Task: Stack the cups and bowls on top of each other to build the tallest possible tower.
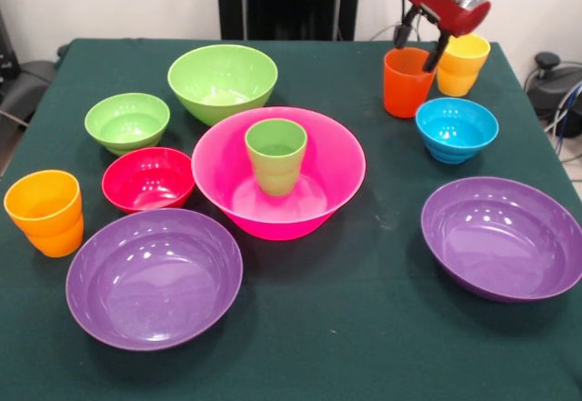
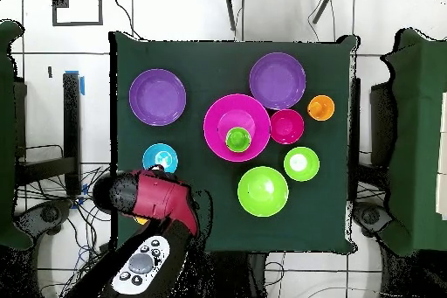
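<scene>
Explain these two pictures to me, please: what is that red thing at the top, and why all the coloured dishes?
The red thing is the gripper of a robot arm, its hand. Its two dark fingers are spread astride the rim of a red-orange cup, so it is open and holds nothing yet. One picture looks across the green table toward the robot; the other looks straight down, with the robot at the bottom. The dishes are for building a tower. So far only a green cup stands upright inside the big pink bowl. Around it sit two purple bowls, two light-green bowls, a red bowl, a blue bowl and two orange-yellow cups.
</scene>
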